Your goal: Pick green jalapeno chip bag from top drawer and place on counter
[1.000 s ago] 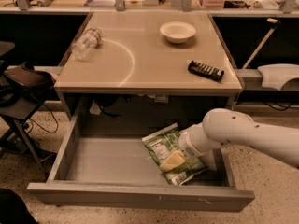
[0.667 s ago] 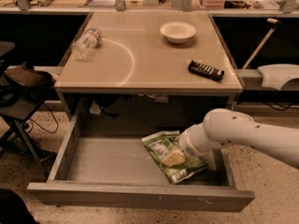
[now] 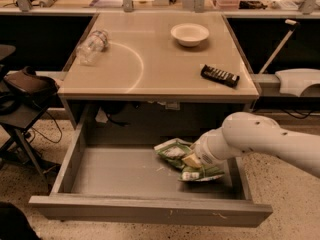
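The green jalapeno chip bag (image 3: 176, 152) lies crumpled at the right side of the open top drawer (image 3: 120, 171). My gripper (image 3: 196, 162) reaches down into the drawer from the right and sits on the bag's right part, with the white arm (image 3: 260, 139) covering it. The bag looks slightly raised and tilted under the gripper. The beige counter (image 3: 160, 69) with its white arc mark is above the drawer.
On the counter are a clear plastic bottle (image 3: 92, 46) lying at the left, a white bowl (image 3: 189, 34) at the back, and a small black bar (image 3: 220, 76) at the right. A chair with a dark bag (image 3: 27, 86) stands to the left.
The gripper and the bag have shifted slightly up and back in the drawer; the bag is more bunched under the gripper.
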`<state>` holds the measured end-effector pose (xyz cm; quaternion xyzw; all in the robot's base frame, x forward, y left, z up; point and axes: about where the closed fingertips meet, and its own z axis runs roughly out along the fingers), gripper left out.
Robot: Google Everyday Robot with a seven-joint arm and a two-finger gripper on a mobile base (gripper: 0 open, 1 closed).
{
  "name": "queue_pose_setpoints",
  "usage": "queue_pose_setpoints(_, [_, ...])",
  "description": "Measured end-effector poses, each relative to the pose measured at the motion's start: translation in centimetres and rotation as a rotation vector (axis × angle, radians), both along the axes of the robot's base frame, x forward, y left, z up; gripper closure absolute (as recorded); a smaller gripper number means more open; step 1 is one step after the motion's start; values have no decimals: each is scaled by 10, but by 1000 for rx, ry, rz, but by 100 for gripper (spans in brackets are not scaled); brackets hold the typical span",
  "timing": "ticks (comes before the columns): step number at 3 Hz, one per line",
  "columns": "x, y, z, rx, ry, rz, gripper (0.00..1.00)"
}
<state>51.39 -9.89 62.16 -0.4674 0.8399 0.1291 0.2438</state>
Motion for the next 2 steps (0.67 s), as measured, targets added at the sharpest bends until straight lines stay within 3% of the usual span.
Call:
queue_pose_setpoints(1, [2,-27,73,-36,-78,-43,100])
queue_pose_setpoints(2, [4,-53,183,-105,-203,-90,100])
